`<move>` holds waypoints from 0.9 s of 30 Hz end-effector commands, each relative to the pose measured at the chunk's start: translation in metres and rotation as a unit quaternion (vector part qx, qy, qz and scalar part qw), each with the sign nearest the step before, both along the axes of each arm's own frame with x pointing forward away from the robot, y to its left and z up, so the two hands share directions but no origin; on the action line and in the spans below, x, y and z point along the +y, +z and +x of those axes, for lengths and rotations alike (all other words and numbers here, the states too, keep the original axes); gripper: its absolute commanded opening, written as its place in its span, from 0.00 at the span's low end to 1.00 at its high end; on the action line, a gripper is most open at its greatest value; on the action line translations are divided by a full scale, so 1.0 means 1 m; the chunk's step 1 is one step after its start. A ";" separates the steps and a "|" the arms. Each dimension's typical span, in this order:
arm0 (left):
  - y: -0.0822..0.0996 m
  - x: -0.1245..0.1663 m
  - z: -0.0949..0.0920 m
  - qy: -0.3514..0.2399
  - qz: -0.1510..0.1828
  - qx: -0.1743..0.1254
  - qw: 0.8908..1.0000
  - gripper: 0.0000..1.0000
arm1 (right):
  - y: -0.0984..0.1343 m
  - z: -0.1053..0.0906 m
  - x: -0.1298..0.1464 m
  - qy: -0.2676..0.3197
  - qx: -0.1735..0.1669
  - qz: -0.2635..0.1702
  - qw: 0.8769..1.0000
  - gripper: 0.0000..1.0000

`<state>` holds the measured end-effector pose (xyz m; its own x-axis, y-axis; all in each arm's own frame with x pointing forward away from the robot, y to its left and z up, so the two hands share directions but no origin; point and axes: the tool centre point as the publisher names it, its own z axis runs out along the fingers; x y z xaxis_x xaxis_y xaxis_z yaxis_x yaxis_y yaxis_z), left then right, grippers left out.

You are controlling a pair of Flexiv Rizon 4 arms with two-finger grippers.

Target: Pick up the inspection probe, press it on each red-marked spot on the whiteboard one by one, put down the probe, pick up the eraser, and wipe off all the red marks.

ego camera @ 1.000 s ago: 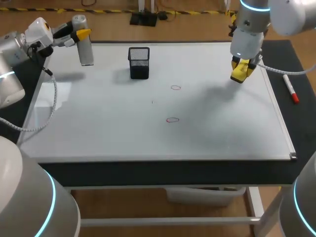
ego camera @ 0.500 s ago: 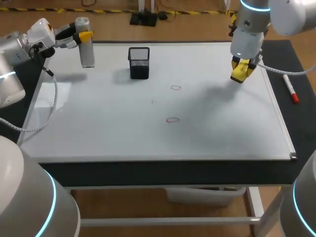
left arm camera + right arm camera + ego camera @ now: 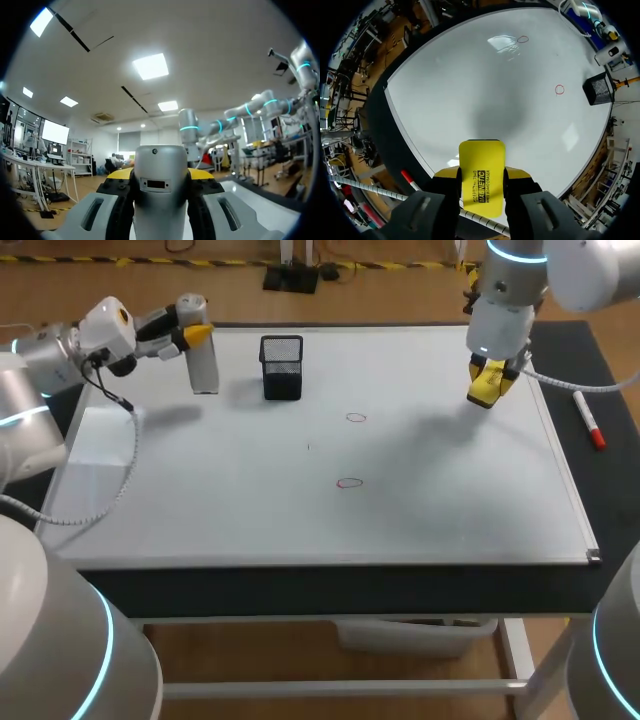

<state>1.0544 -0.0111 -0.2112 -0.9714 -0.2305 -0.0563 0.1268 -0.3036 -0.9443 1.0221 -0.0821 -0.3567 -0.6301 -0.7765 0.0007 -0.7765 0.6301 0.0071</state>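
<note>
Change: your left arm [image 3: 60,350] has carried the inspection probe [image 3: 203,358] sideways towards the middle of the whiteboard [image 3: 250,490]. A second ago the probe hung well apart from the black mesh pen cup [image 3: 282,367]; now it is nearer, but still clearly apart from it. Your right arm [image 3: 505,300] has kept its place.
Left jaws: clamped on the inspection probe, a yellow-tipped finger on each side of its silver body.
Inspection probe: you hold it upright over the far left part of the whiteboard, with its shadow lying apart from it on the board.
Right jaws: clamped on the yellow eraser [image 3: 487,380], which sticks out ahead of the fingers over the far right part of the whiteboard.
Red marks: two small rings near the middle of the board, the farther mark [image 3: 356,418] and the nearer mark [image 3: 349,482]. Both are unwiped and well apart from probe and eraser.
Mesh pen cup: upright on the whiteboard near its far edge.
Marker: a red-capped marker [image 3: 590,420] lies on the dark desk [image 3: 300,590], just beside the whiteboard's right edge.
</note>
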 end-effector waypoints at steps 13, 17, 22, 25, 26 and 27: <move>0.007 -0.063 -0.069 0.048 -0.016 0.005 0.999 0.00 | 0.000 0.001 0.000 0.001 0.001 -0.002 1.000 0.00; 0.006 -0.080 -0.077 0.054 -0.014 0.006 0.998 0.00 | 0.000 0.001 0.000 0.001 0.001 -0.002 1.000 0.00; 0.004 -0.102 -0.082 0.059 -0.020 0.015 0.998 0.00 | 0.000 0.001 0.000 0.001 0.001 -0.002 1.000 0.00; 0.004 -0.117 -0.084 0.056 -0.024 0.019 0.998 0.00 | 0.000 0.001 0.000 0.001 0.001 -0.002 1.000 0.00; 0.004 -0.123 -0.086 0.055 -0.024 0.019 0.998 0.00 | 0.000 0.001 0.000 0.001 0.001 -0.002 1.000 0.00; 0.003 -0.128 -0.087 0.051 -0.024 0.019 0.998 0.00 | 0.000 0.001 0.000 0.001 0.001 -0.002 1.000 0.00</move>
